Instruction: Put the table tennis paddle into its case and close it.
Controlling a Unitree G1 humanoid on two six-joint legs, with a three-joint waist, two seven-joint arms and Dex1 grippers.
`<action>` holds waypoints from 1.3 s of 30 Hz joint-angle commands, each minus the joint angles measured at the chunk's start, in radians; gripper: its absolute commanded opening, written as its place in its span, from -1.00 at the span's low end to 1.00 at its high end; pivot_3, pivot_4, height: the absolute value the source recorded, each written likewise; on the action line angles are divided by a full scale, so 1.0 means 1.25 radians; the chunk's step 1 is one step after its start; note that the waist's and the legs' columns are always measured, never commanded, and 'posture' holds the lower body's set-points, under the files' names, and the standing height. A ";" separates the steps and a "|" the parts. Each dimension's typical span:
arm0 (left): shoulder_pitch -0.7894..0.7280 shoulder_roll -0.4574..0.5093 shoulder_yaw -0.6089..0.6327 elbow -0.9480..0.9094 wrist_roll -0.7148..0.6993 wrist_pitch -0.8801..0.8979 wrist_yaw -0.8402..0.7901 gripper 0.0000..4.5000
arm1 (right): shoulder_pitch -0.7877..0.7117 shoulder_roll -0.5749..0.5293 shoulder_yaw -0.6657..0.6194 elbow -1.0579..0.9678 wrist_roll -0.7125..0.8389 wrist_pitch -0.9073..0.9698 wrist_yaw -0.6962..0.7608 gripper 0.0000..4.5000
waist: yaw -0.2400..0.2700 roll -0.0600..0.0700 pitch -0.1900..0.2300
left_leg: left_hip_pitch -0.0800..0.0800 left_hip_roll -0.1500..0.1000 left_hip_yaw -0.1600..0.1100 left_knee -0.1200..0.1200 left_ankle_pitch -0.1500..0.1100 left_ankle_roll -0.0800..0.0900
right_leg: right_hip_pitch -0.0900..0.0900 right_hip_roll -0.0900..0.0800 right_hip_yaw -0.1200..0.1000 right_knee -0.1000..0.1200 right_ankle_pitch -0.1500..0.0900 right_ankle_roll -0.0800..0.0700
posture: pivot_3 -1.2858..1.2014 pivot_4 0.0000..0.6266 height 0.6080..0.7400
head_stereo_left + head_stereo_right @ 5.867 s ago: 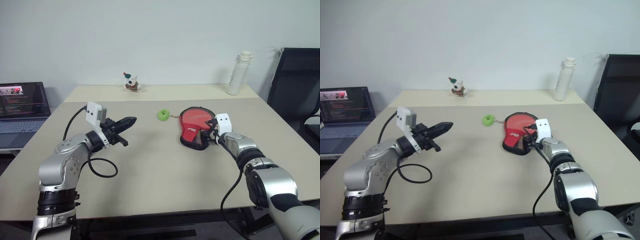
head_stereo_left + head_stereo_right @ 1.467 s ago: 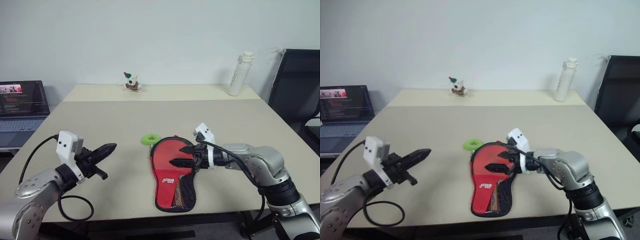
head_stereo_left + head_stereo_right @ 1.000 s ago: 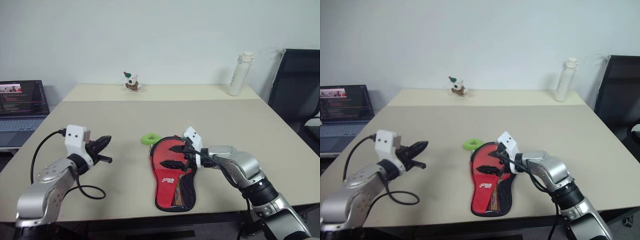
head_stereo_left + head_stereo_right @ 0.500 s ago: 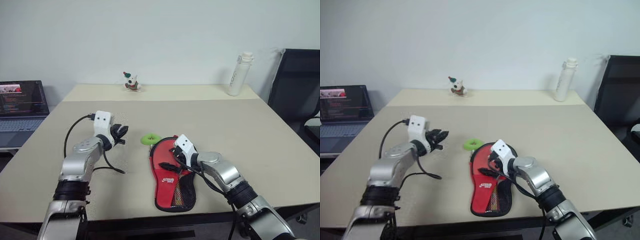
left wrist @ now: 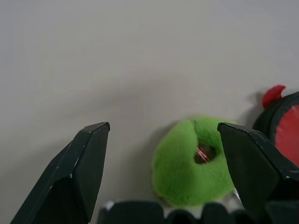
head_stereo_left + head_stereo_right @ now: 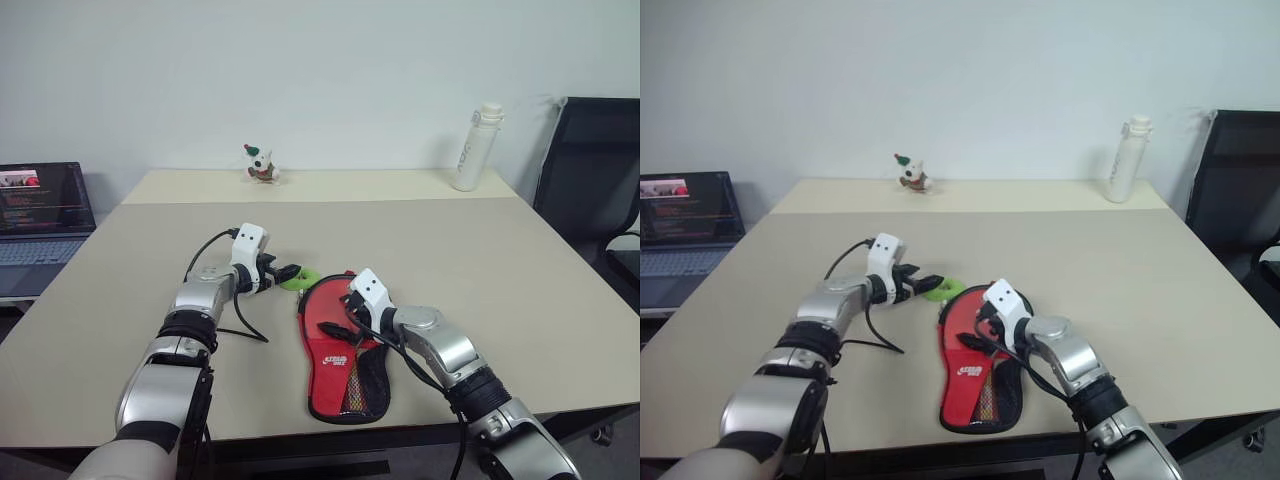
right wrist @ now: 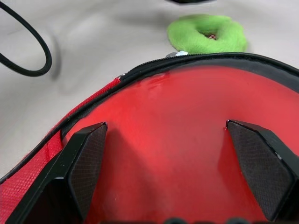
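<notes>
While the case (image 6: 342, 352) lies lengthwise toward the robot, its green zipper tag (image 5: 194, 161) sits between the wide-open, empty left gripper's (image 6: 288, 272) fingers, the nearer arm; right gripper (image 7: 175, 175) gapes empty over the case.

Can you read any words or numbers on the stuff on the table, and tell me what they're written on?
White lettering on the red case: too small to read.
Vertical lettering down the white bottle: too blurred to read.
Text lines on the laptop screen: too small to read.
Nothing else carries writing.
</notes>
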State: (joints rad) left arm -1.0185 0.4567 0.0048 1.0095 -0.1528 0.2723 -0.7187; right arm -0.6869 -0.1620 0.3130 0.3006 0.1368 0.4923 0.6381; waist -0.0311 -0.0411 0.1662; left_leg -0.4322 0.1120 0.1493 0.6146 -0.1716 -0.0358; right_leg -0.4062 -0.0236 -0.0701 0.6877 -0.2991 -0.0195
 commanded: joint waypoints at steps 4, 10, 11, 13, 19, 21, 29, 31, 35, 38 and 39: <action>-0.041 -0.021 -0.026 0.082 0.059 -0.035 -0.054 0.79 | 0.017 0.010 -0.011 -0.015 -0.008 0.029 -0.009 1.00 | 0.001 0.000 0.000 | 0.000 0.000 0.000 0.002 0.000 0.000 | 0.000 0.000 0.000 0.002 0.000 0.000 | 0.03 -0.52 1.00; -0.057 -0.050 -0.040 0.127 0.097 -0.059 -0.068 0.79 | 0.015 0.023 -0.018 -0.019 -0.011 0.038 -0.020 1.00 | 0.000 0.000 0.000 | 0.000 0.000 -0.001 0.007 0.000 0.001 | 0.000 0.000 0.000 0.007 0.000 0.000 | 0.03 -0.52 1.00; -0.060 -0.055 -0.039 0.133 0.101 -0.062 -0.065 0.79 | 0.015 0.025 -0.019 -0.020 -0.011 0.039 -0.022 1.00 | 0.000 0.000 0.000 | 0.000 0.001 -0.001 0.008 -0.001 0.002 | 0.000 0.000 0.000 0.008 0.000 0.000 | 0.03 -0.52 1.00; -0.066 -0.064 -0.035 0.141 0.106 -0.068 -0.061 0.63 | 0.017 0.028 -0.020 -0.022 -0.012 0.041 -0.025 1.00 | 0.000 0.000 0.000 | 0.000 0.001 -0.002 0.009 -0.001 0.002 | 0.000 0.000 0.000 0.009 0.000 0.000 | 0.03 -0.52 1.00; -0.064 -0.079 -0.027 0.141 0.114 -0.076 -0.065 -0.26 | 0.019 0.034 -0.029 -0.025 -0.013 0.047 -0.035 1.00 | 0.000 0.000 0.000 | 0.000 0.001 -0.002 0.010 -0.001 0.002 | 0.000 0.000 0.000 0.009 0.000 0.000 | 0.03 -0.52 1.00; -0.061 -0.079 -0.017 0.133 0.107 -0.078 -0.061 -0.59 | 0.016 0.035 -0.034 -0.022 -0.013 0.045 -0.040 1.00 | 0.000 0.000 0.000 | 0.000 0.001 -0.002 0.010 -0.001 0.002 | 0.000 0.000 0.000 0.009 0.000 0.000 | 0.03 -0.52 1.00; -0.043 -0.066 0.016 0.078 0.081 -0.059 -0.059 -0.99 | -0.032 0.042 -0.054 0.080 -0.045 0.007 -0.078 1.00 | 0.000 0.000 0.000 | 0.000 0.001 -0.002 0.010 -0.001 0.002 | 0.000 0.000 0.000 0.009 0.000 0.000 | 0.03 -0.52 1.00; -0.041 -0.056 0.019 0.068 0.088 -0.064 -0.045 -0.99 | -0.037 0.036 -0.046 0.116 -0.062 0.001 -0.081 1.00 | 0.000 0.000 0.000 | 0.000 0.001 -0.002 0.010 -0.001 0.002 | 0.000 0.000 0.000 0.009 0.000 0.000 | 0.03 -0.52 1.00; -0.074 -0.038 0.017 0.102 0.115 -0.102 0.043 -0.99 | -0.021 0.022 -0.029 0.120 -0.071 0.017 -0.050 1.00 | 0.000 0.000 0.000 | 0.000 0.001 -0.002 0.010 -0.001 0.002 | 0.000 0.000 0.000 0.009 0.000 0.000 | 0.03 -0.52 1.00; -0.121 -0.048 0.009 0.150 0.141 -0.144 0.140 -0.99 | -0.001 0.019 -0.013 0.097 -0.073 0.042 -0.026 1.00 | 0.003 0.000 0.000 | 0.000 0.001 -0.003 0.010 -0.001 0.002 | 0.001 0.000 0.000 0.010 0.000 0.000 | 0.03 -0.52 1.00; -0.133 -0.055 0.003 0.162 0.151 -0.158 0.162 -0.99 | 0.006 0.018 -0.008 0.088 -0.074 0.050 -0.020 1.00 | 0.003 0.000 0.000 | 0.000 0.001 -0.003 0.011 -0.001 0.002 | 0.001 0.000 0.000 0.010 0.000 0.000 | 0.03 -0.52 1.00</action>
State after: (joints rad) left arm -1.1189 0.3857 0.0060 1.2183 0.0155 0.1335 -0.5905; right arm -0.7208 -0.1336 0.2642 0.3889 0.0599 0.4946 0.5903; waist -0.0274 -0.0417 0.1658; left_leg -0.4324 0.1129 0.1459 0.6278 -0.1735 -0.0327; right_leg -0.4051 -0.0238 -0.0704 0.6996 -0.2993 -0.0195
